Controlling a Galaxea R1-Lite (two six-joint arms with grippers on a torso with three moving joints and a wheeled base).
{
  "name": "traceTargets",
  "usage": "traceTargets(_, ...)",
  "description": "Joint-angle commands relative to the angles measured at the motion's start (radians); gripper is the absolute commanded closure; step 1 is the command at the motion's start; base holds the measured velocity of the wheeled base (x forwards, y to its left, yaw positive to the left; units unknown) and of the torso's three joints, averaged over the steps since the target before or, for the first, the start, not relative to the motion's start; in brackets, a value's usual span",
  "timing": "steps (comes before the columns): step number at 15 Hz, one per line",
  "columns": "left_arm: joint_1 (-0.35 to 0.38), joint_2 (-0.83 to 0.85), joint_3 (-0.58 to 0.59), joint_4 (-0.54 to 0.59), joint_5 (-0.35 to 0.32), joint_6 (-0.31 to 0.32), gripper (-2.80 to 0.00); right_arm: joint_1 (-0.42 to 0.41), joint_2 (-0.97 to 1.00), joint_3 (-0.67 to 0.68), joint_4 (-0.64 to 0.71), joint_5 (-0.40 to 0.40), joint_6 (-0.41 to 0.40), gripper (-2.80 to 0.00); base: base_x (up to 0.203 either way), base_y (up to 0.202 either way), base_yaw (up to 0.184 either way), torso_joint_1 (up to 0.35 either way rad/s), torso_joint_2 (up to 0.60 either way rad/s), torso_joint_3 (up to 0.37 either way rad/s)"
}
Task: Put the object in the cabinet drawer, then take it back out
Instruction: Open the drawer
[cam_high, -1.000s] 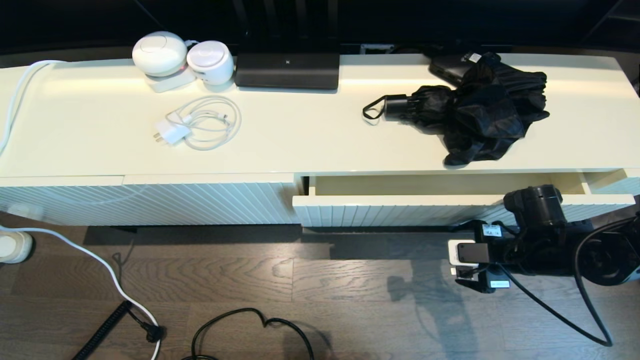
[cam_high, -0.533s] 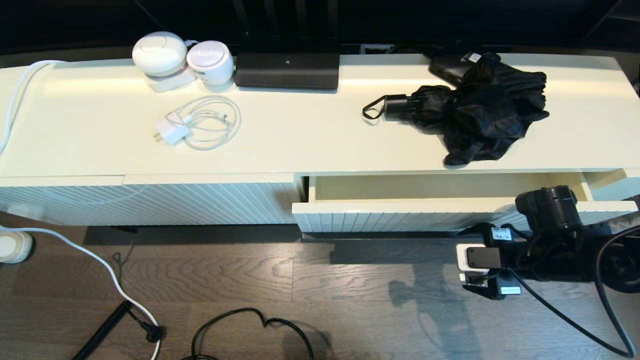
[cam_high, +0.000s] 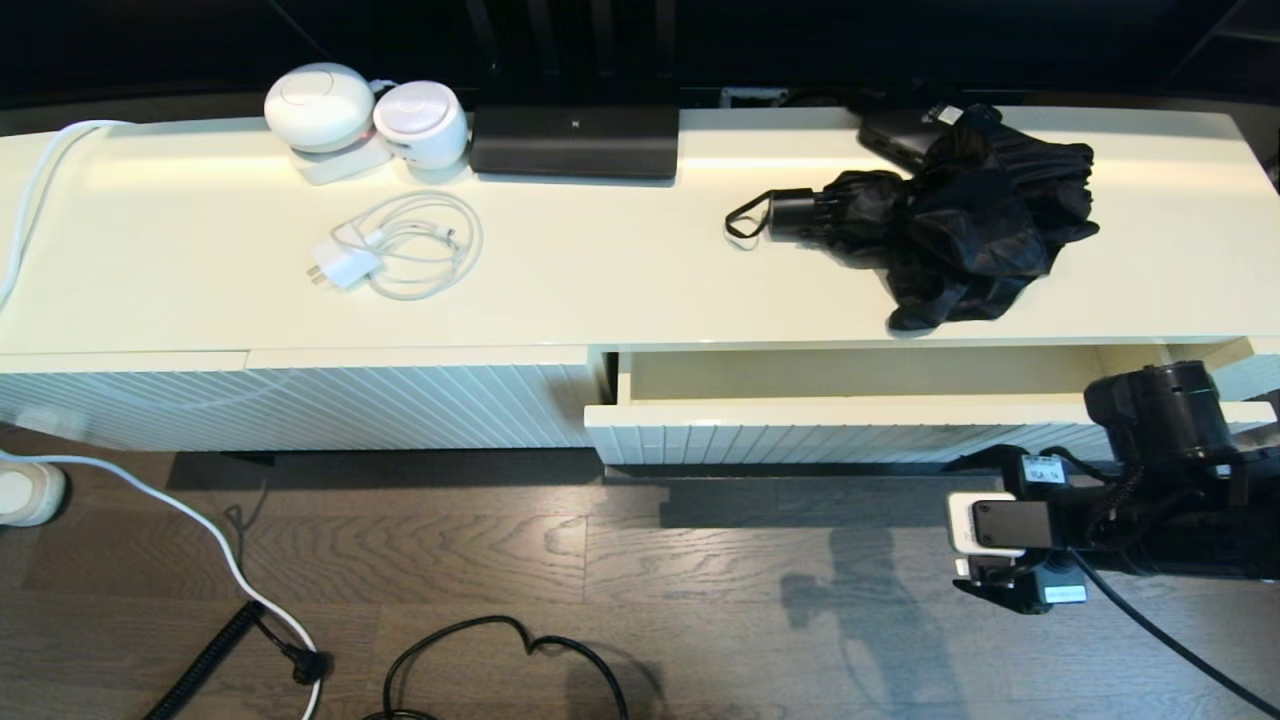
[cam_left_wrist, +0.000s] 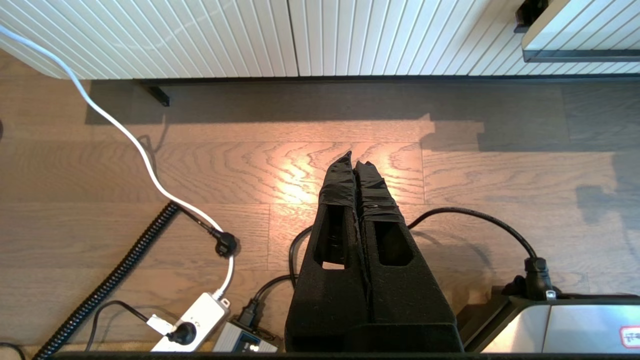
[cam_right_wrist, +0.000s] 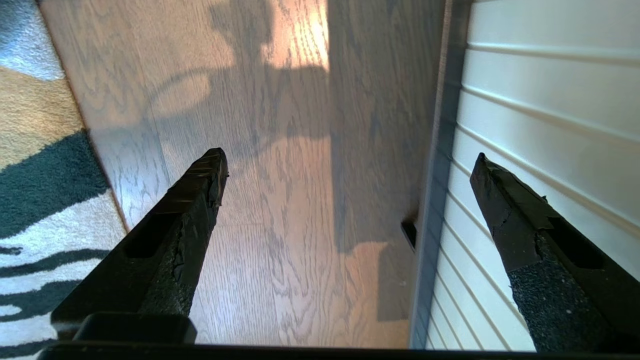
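The black folding umbrella (cam_high: 950, 230) lies on the cream cabinet top, fabric bunched, its handle and wrist loop (cam_high: 745, 222) pointing left. Below it the cabinet drawer (cam_high: 850, 410) stands partly pulled out with nothing showing inside. My right arm (cam_high: 1150, 470) hangs low in front of the drawer's right end. The right gripper (cam_right_wrist: 347, 157) is open wide and holds nothing. One finger (cam_right_wrist: 520, 220) is before the ribbed drawer front (cam_right_wrist: 540, 100), the other over the floor. The dark edge of the drawer front (cam_right_wrist: 440, 175) runs between them, untouched. The left gripper (cam_left_wrist: 354, 160) is shut and empty, above the floor.
On the cabinet top sit two white round devices (cam_high: 320, 105), a black box (cam_high: 575, 140), a coiled white charger cable (cam_high: 410, 245) and a flat black box (cam_high: 895, 135) behind the umbrella. A diagonally ribbed panel (cam_high: 300, 405) is left of the drawer. Cables and a power strip (cam_left_wrist: 192, 322) lie on the floor.
The drawer front came out a little further a second ago and has since stopped. My right arm has slid to the right along the drawer front. The umbrella has not moved.
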Motion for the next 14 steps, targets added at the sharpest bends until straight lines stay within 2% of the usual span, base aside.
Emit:
traceTargets(1, 0.001, 0.000, 0.000, 0.000, 0.000, 0.000, 0.00, 0.000, -0.101, 0.012, 0.024, 0.001, -0.007, -2.80, 0.000, 0.000, 0.000, 0.000, 0.00, 0.000)
traceTargets(8, 0.000, 0.000, 0.001, 0.000, 0.000, 0.000, 0.00, 0.048, -0.382, 0.009, 0.260, -0.002, 0.000, -2.80, 0.000, 0.000, 0.000, 0.000, 0.00, 0.000)
traceTargets(14, 0.001, 0.000, 0.000, 0.000, 0.000, 0.000, 0.00, 0.064, -0.360, -0.114, 0.300, -0.012, 0.024, -2.80, 0.000, 0.000, 0.000, 0.000, 0.00, 0.000)
